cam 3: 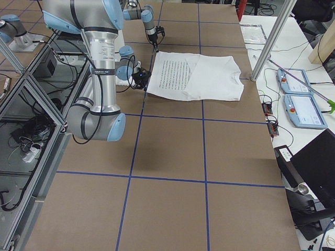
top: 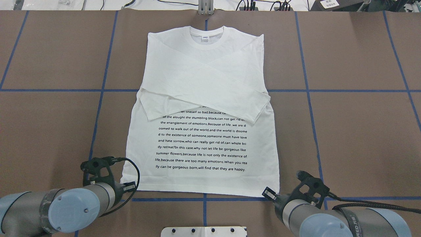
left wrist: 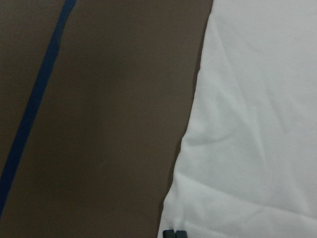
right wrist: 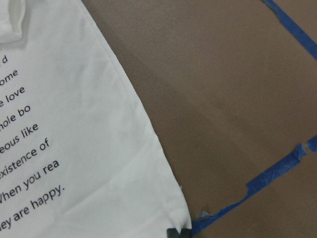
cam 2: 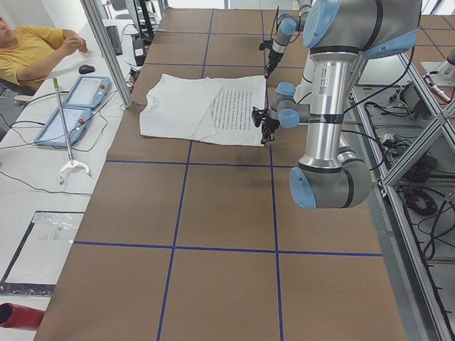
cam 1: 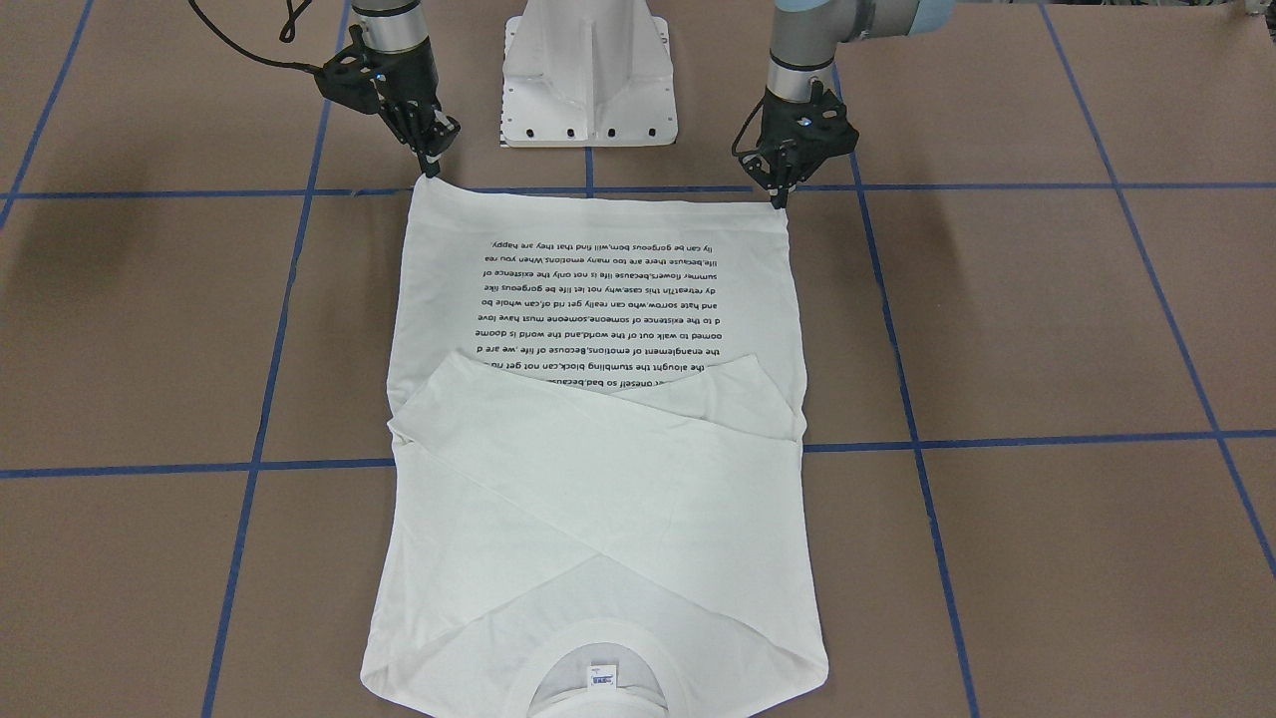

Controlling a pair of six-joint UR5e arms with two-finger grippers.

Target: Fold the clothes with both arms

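The white long-sleeved shirt [cam 1: 598,479] lies flat on the brown table, text side up, with both sleeves crossed over the chest. Its collar and tag [top: 206,36] point away from the robot. My left gripper [cam 1: 779,202] is shut on one bottom hem corner. The left wrist view shows its fingertips [left wrist: 175,233] pressed together at the cloth edge [left wrist: 257,124]. My right gripper [cam 1: 430,172] is shut on the other hem corner. Its fingertips [right wrist: 178,232] meet at the shirt's corner [right wrist: 74,148]. Both grippers are low at the table surface.
The white pedestal base [cam 1: 588,75] stands between the arms, just behind the hem. Blue tape lines [top: 306,90] grid the table. An operator in a yellow shirt [cam 2: 28,50] sits beyond the far edge, beside teach pendants [cam 2: 71,106].
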